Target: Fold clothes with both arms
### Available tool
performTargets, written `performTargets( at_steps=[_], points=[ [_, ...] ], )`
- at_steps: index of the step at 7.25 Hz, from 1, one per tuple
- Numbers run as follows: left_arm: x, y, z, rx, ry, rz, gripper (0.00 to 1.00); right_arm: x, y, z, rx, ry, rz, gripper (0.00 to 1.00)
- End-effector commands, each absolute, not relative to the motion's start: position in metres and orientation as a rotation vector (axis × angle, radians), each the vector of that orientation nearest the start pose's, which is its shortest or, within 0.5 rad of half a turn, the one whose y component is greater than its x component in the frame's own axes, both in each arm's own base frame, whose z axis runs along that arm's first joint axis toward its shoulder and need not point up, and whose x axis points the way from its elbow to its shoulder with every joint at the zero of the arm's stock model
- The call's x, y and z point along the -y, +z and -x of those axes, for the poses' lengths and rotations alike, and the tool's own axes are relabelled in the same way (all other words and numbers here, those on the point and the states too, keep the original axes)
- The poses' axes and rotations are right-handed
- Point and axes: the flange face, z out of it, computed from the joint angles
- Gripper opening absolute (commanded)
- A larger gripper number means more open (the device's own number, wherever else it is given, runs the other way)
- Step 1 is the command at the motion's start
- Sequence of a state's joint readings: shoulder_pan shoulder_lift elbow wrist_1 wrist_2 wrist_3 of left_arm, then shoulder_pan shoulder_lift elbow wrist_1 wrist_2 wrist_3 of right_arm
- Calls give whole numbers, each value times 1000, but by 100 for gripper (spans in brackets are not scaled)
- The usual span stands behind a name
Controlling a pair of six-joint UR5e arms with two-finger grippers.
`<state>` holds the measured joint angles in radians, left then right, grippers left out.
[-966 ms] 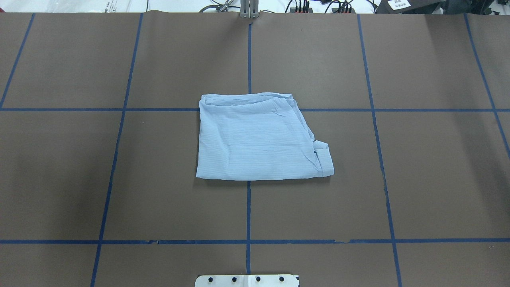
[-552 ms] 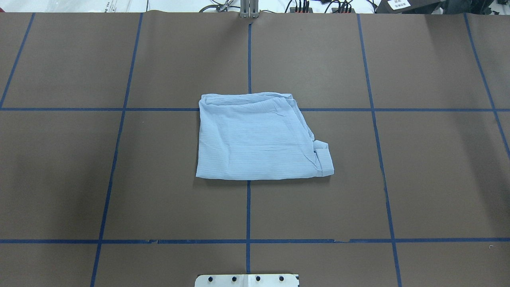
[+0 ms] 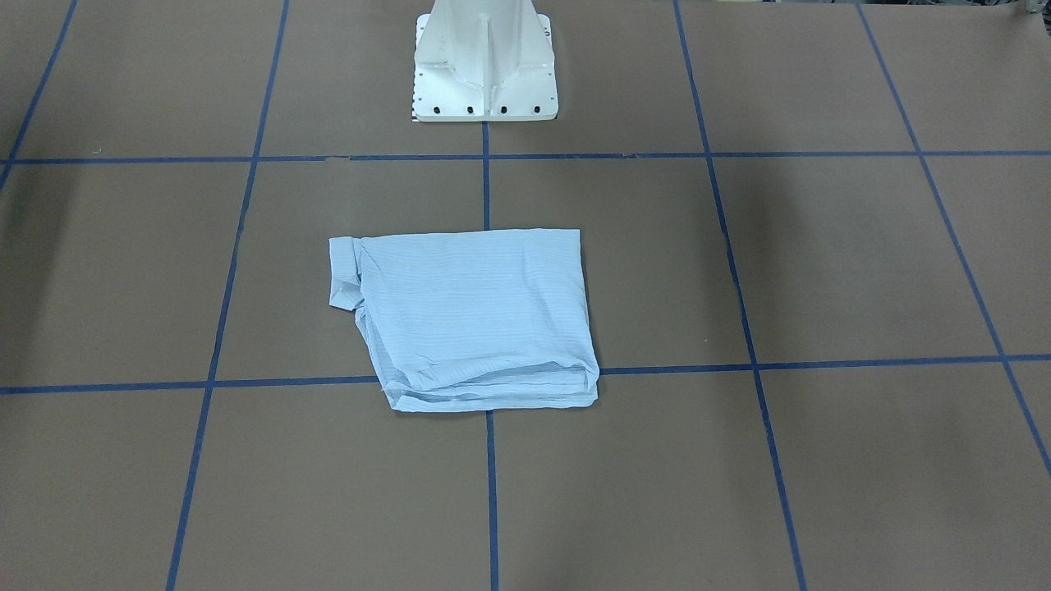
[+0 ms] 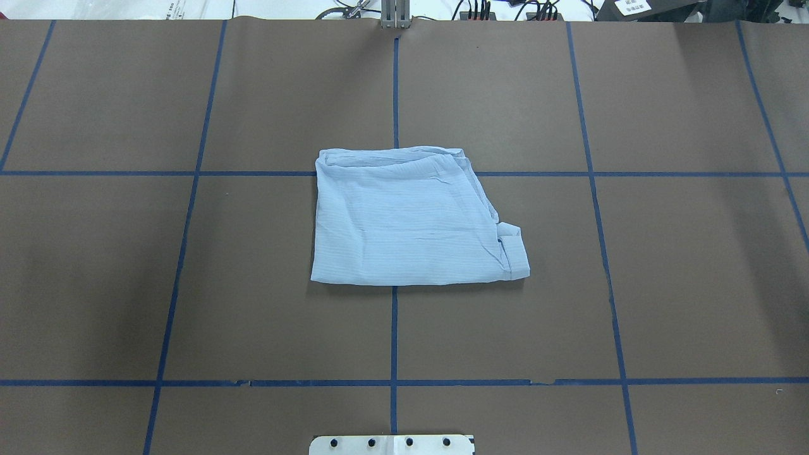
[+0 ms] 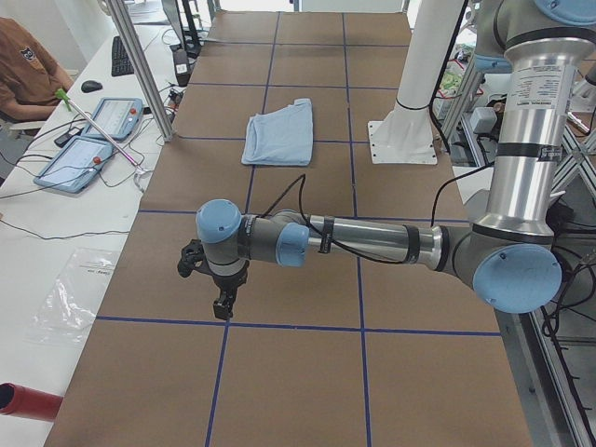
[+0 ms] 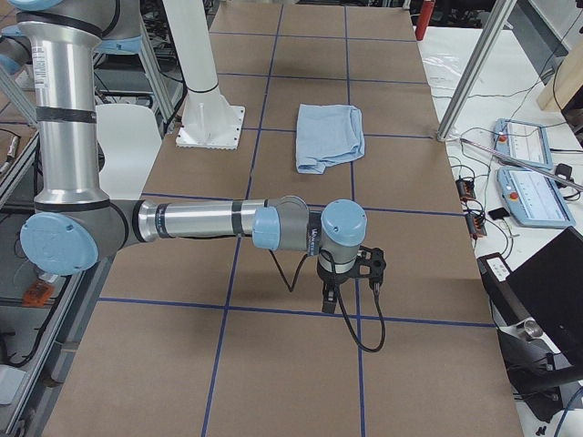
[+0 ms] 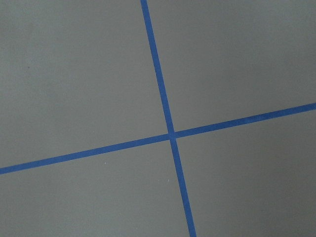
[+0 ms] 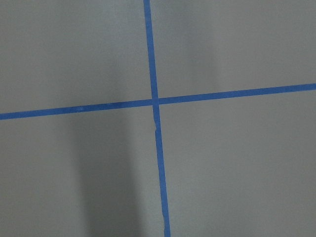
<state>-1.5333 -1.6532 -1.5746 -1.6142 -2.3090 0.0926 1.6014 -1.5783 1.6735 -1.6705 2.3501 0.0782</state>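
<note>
— Pale-blue shirt [image 4: 411, 218], fine-striped, folded into a rough rectangle. It lies flat mid-table [image 4: 695, 284], well apart from every edge, over a crossing of blue tape lines [image 4: 394, 328].
— Its edges?
— Layered folds bunch along the far side. A small flap juts out at the corner nearest the robot's right.
— Tools?
— Left gripper [image 5: 223, 307] and right gripper [image 6: 328, 296] hang over bare table toward opposite ends, well apart from the shirt. Spread or pressed together: cannot tell.
</note>
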Motion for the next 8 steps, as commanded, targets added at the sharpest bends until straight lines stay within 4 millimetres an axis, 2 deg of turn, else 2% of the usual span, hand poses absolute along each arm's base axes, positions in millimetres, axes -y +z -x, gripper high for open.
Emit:
performTargets(
  at_steps=[1,6,8],
  points=[
    [536,612,46,-736,171,-144,100,484,621,-78,781,105,23,100],
    [536,611,46,-736,169,-144,100,483,628,-78,781,109,35,100],
    [537,610,45,-736,171,-145,100,478,640,-78,779,117,57,100]
  ],
)
